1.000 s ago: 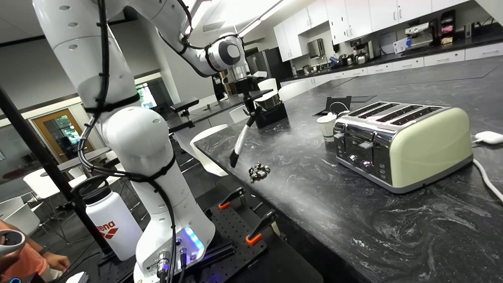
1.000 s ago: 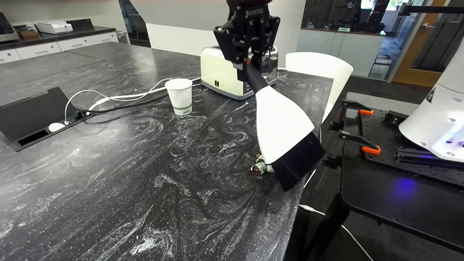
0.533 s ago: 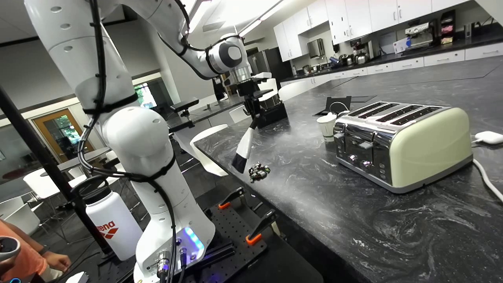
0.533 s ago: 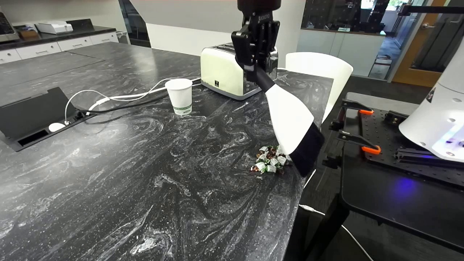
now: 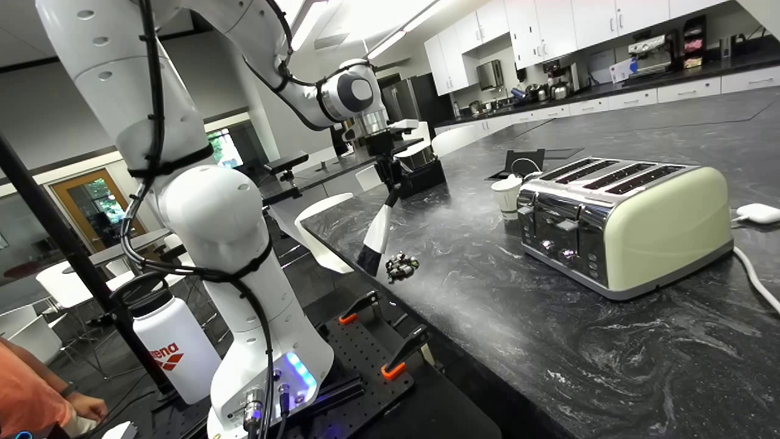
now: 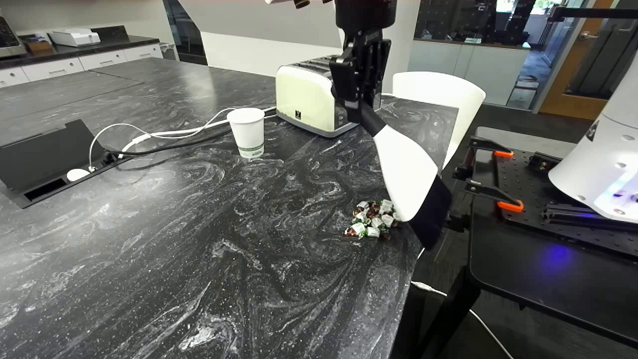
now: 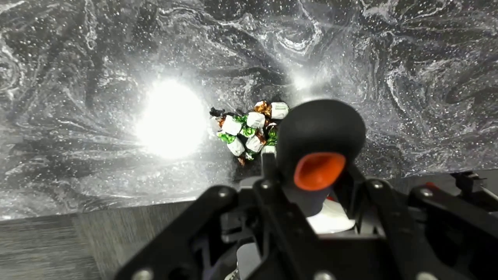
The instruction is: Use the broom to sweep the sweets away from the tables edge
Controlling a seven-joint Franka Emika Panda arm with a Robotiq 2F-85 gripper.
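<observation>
Claw (image 6: 361,105): clamped firmly on broom (image 6: 406,172), held tilted on edge side of sweets (image 6: 373,220) near rim of tbl (image 6: 224,249), w/ unclear contact below; rec lowering bristles (image 6: 430,215) fully behind pcs, then pushing inboard w/ light, even strokes, approx square to edge, w/o scatter.

Past second: black two-fingered gripper (image 6: 357,110) sunk lower, taking the dark-handled, white fan-shaped hand brush (image 6: 406,172), slightly turned, nearer the edge of the marbled dark-grey countertop (image 6: 239,279). In an exterior view, white-and-green foil-wrapped sweets (image 6: 375,222), mostly hidden earlier, now show. Whether black bristles (image 6: 431,214) have touched down: hard to judge.
</observation>
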